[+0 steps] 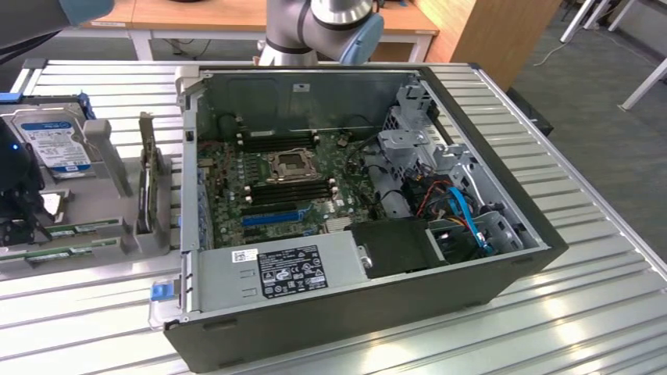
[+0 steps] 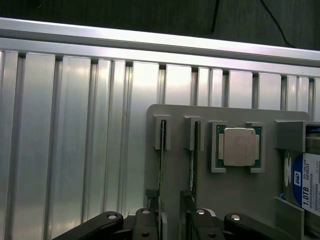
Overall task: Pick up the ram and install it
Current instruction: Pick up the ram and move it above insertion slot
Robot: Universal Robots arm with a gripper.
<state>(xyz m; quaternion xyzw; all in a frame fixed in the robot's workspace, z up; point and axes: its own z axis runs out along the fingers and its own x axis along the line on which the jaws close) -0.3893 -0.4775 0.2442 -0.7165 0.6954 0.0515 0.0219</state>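
Two ram sticks stand on edge in slots of a grey tray (image 2: 175, 114): one ram stick (image 2: 161, 170) and a second ram stick (image 2: 192, 170) beside it. In the exterior view the ram sticks (image 1: 81, 229) lie at the tray's near end, at the far left. My black gripper (image 2: 171, 225) hangs open just above their ends, with nothing held. Which stick lies between the fingers I cannot tell. In the exterior view the gripper (image 1: 21, 223) is a dark shape over the tray. The empty black memory slots (image 1: 292, 187) sit on the motherboard inside the open computer case (image 1: 501, 258).
On the tray also rest a processor chip (image 2: 238, 146), a hard drive (image 1: 52, 144) with a blue and white label, and an upright expansion card (image 1: 149, 183). The case's wall rises between the tray and the motherboard. Everything stands on a ribbed metal table (image 1: 583, 312).
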